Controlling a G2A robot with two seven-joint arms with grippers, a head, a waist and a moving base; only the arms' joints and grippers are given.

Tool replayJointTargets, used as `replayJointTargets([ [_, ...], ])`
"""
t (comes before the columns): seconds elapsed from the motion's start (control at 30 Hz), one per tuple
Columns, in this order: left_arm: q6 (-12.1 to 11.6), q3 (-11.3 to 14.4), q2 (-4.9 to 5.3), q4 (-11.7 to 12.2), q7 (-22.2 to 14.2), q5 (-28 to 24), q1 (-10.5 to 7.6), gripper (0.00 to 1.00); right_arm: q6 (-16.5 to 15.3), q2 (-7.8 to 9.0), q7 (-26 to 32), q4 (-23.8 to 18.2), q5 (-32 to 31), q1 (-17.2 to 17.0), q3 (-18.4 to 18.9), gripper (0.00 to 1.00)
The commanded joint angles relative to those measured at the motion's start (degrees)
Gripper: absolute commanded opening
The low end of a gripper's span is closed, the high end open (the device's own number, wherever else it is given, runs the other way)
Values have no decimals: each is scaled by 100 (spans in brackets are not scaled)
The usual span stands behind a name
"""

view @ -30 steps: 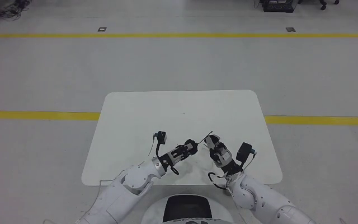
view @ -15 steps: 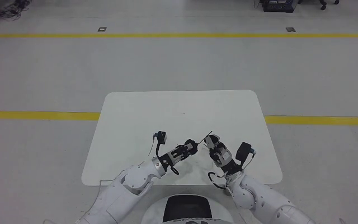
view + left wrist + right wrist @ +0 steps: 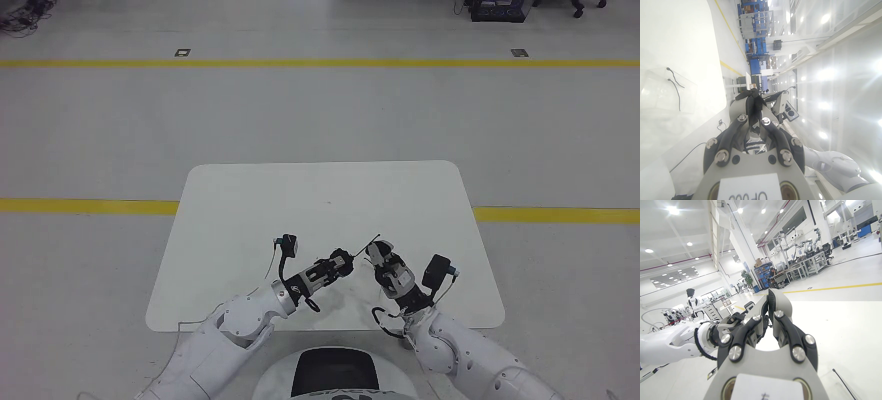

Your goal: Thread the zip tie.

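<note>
1. I have both arms held over the near half of the white rounded-corner table (image 3: 250,200), a little right of its middle.
2. The left gripper (image 3: 753,98) has its black-padded fingers pressed together at the tips. Something dark sits right at those tips, but I cannot tell whether it is the tie or just the pads themselves.
3. The right gripper (image 3: 769,294) is closed as well, its pads flat against each other with no gap, and I see nothing pinched between them.
4. From above, the thin black zip tie (image 3: 368,245) shows as a straight sliver over the table's near half, slanting toward the table's far right corner. Its nearer end meets the left gripper's tip and its length runs just beside the right gripper's tip. I cannot tell whether it is gripped or lies on the table top.
5. In the right wrist view, a thin black strip with a small knob at one end (image 3: 842,381) lies on the table surface. I cannot tell whether it is that same tie.
</note>
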Motion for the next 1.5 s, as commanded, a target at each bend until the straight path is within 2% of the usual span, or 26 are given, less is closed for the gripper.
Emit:
replayJointTargets([
  [0.0,0,0,0,0,0,0,0,0,0,-1,10,-1,5,-1,2,0],
  [1.47,0,0,0,0,0,0,0,0,0,-27,86,45,28,40,-18,0],
])
